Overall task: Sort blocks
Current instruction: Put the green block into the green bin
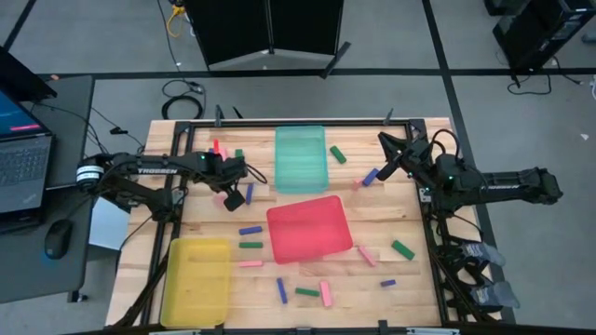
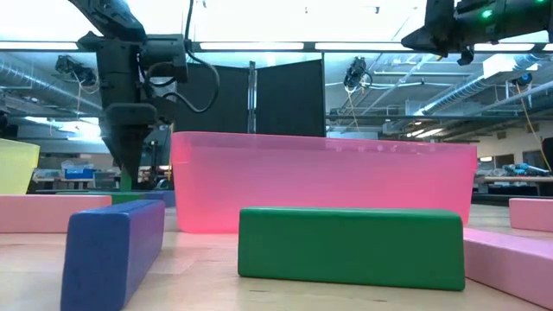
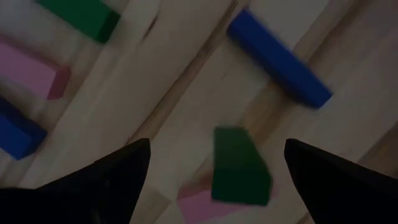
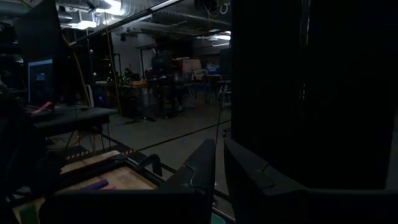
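Observation:
Small blue, green and pink blocks lie scattered on the wooden table (image 1: 410, 214). My left gripper (image 1: 229, 189) points down, open, above a green block (image 3: 239, 165). That block shows between the fingers with one end over a pink block (image 3: 198, 204). A blue block (image 3: 280, 57) lies just beyond them. In the low view the left gripper (image 2: 130, 168) hangs a little above the table. My right gripper (image 1: 384, 149) is shut and empty, held level high over the far right of the table; its fingers (image 4: 205, 165) meet in the right wrist view.
A teal tray (image 1: 301, 158) stands at the far middle, a red tray (image 1: 309, 228) at the centre and a yellow tray (image 1: 196, 279) at the near left. More blocks lie to the right of the red tray (image 1: 402, 248) and along the near edge (image 1: 307, 292).

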Tool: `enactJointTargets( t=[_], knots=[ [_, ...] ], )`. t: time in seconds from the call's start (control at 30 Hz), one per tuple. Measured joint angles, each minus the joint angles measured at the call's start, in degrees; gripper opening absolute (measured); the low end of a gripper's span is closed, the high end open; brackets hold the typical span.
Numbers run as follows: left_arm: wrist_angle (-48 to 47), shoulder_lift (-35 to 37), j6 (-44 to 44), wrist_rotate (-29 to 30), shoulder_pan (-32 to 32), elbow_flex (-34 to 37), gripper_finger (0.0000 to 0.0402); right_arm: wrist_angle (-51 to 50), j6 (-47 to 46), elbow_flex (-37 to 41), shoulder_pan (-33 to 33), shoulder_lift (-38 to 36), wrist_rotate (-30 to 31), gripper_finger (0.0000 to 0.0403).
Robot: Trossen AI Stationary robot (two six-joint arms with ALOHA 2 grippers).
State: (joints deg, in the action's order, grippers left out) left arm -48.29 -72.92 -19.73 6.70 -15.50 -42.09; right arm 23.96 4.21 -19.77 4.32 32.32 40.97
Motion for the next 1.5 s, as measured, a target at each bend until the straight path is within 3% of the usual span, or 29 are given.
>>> enactJointTargets(
  t=[0.3, 0.73, 1.5],
  knots=[
    [1.34, -1.49, 1.29, -1.01, -0.03, 0.0, 0.0369, 0.02, 0.07, 0.0, 0.0, 0.48, -0.02, 0.0046],
    [1.7, -1.79, 1.32, -2.37, -0.05, 0.0, 0.0279, 0.01, 0.05, 0.0, 0.0, 0.78, -0.04, 0.0046],
    [0.46, -1.77, 1.49, -3.37, -0.05, 0.0, 0.0185, -0.02, 0.44, 0.0, 0.0, 0.78, -0.04, 0.0046]
  ],
)
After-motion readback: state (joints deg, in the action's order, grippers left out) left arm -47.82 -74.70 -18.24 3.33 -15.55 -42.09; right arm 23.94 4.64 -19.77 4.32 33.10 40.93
